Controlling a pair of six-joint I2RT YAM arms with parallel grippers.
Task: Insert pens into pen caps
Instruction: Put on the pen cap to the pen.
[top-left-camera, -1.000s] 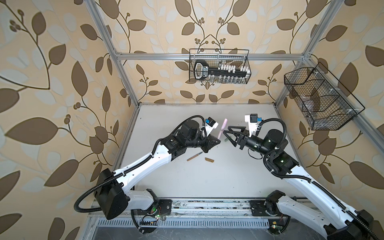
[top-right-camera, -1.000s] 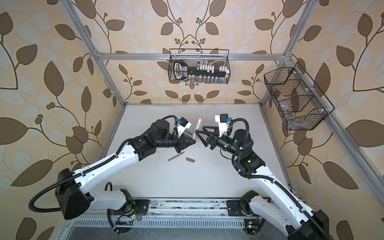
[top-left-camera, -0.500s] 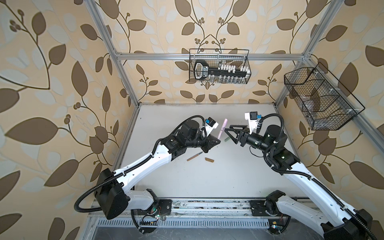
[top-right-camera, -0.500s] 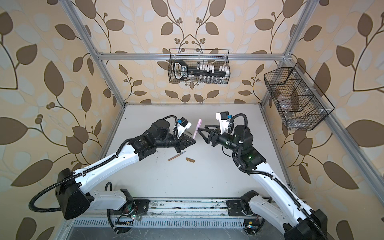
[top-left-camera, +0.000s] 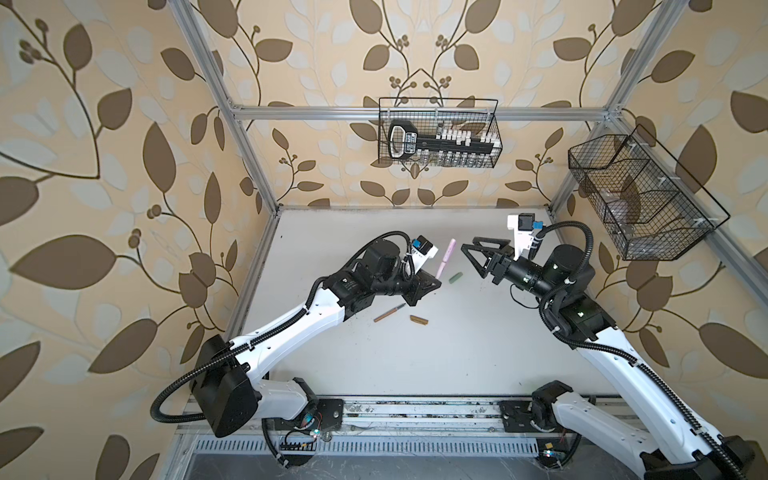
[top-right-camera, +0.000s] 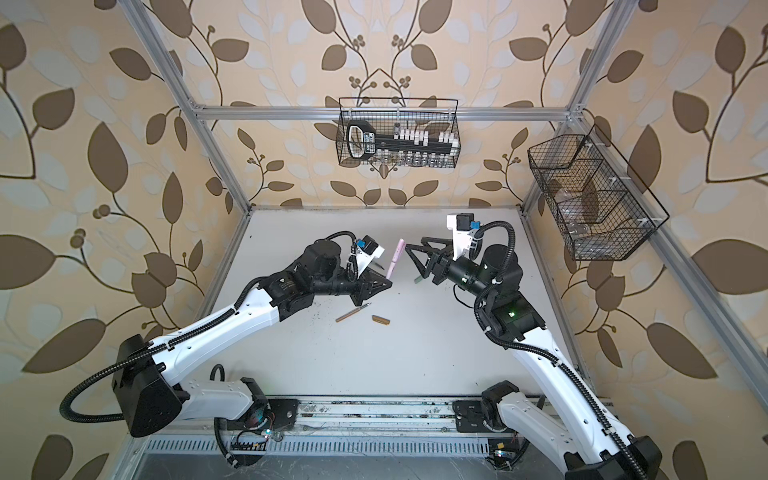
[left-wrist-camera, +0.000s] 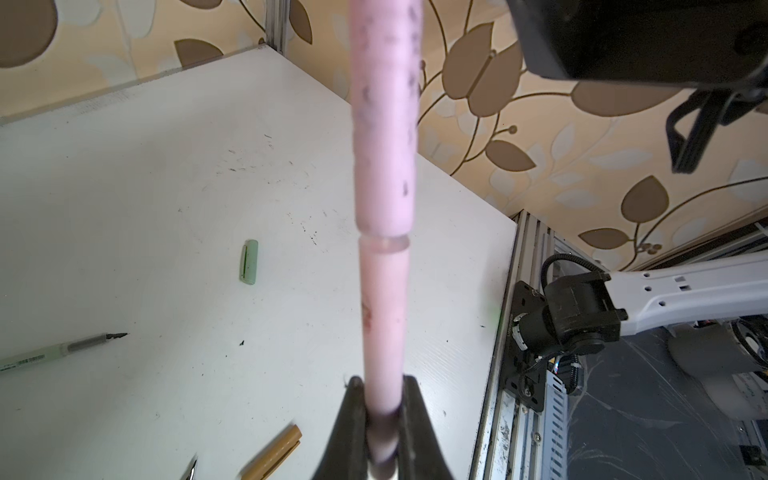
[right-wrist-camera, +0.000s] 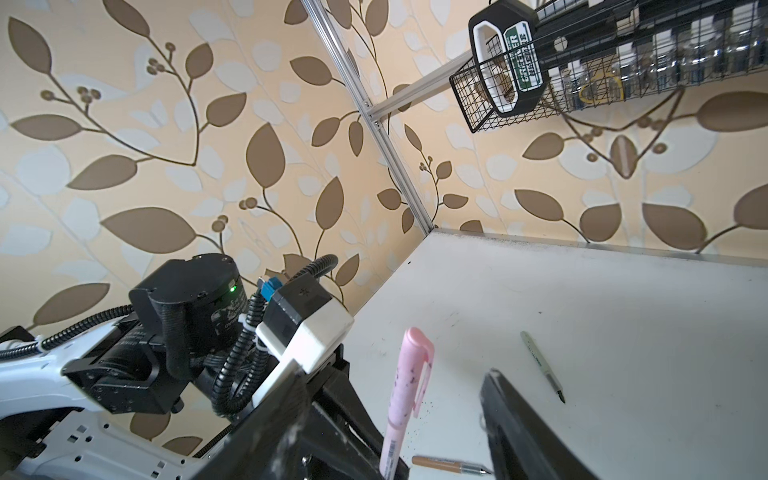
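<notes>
Three pens in view. Pink pen (left-wrist-camera: 384, 299), pink cap (left-wrist-camera: 384, 124) already on, pinched between closed left fingers (left-wrist-camera: 353, 419), raised above the table (top-left-camera: 415, 365). Right fingers (right-wrist-camera: 519, 419) spread wide, empty, near the pink cap. Pale green pen (right-wrist-camera: 540, 365), pale green cap (top-left-camera: 455, 277), brown pen (top-left-camera: 388, 312) and brown cap (top-left-camera: 419, 320) lying separate on the table.

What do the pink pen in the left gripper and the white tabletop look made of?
Slim pink capped pen: likely matte plastic; smooth moulded barrel, seam ring, dark specks on its pink cap. White tabletop: probably laminate or plastic-faced board; faint sheen, scuffed with dark marks. Look alone leaves it open.
</notes>
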